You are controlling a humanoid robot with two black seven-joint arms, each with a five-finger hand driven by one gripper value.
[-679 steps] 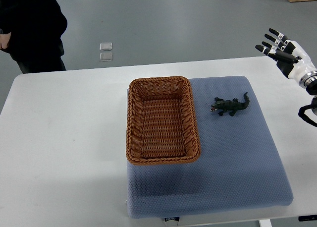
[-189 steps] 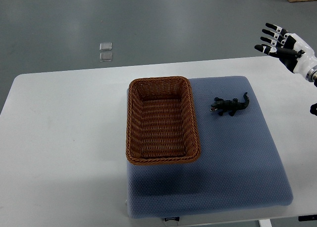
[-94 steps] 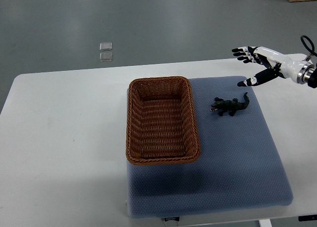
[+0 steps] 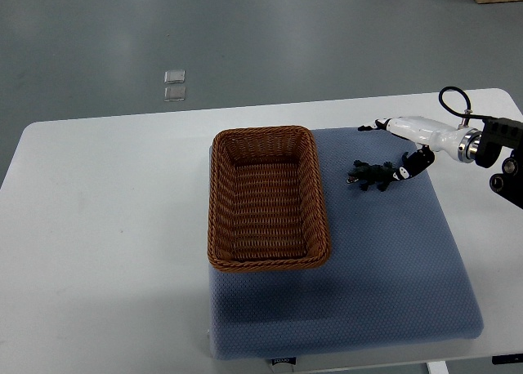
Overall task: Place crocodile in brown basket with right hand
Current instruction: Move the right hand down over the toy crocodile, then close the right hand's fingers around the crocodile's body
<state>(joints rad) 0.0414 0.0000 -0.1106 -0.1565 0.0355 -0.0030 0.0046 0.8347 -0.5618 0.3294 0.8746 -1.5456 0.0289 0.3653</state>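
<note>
The small dark toy crocodile (image 4: pixel 376 175) lies flat on the blue-grey padded mat (image 4: pixel 384 268), just to the right of the brown wicker basket (image 4: pixel 268 197) and apart from its rim, with its snout turned toward the basket and its tail pointing out toward the right edge of the table. That lie suits a reach from the right, since the tail end is the part nearest the incoming arm. The right hand (image 4: pixel 402 141) comes in low from the right edge on a white forearm, palm turned down and sideways over the tail, with the fingers (image 4: pixel 368 127) spread out past the toy's far side and the thumb (image 4: pixel 411 163) dropped close against the tail tip; the hand is open and has hold of nothing, though whether the thumb actually touches the tail is too fine to tell. I judge this as the pre-grasp bracket: digits set on either side of the body so that closing would pinch it. The basket sits empty on the mat's left part, open side up, ready to receive a short carry leftward. The white table (image 4: pixel 106 227) carries the mat; the left arm is not visible.
</note>
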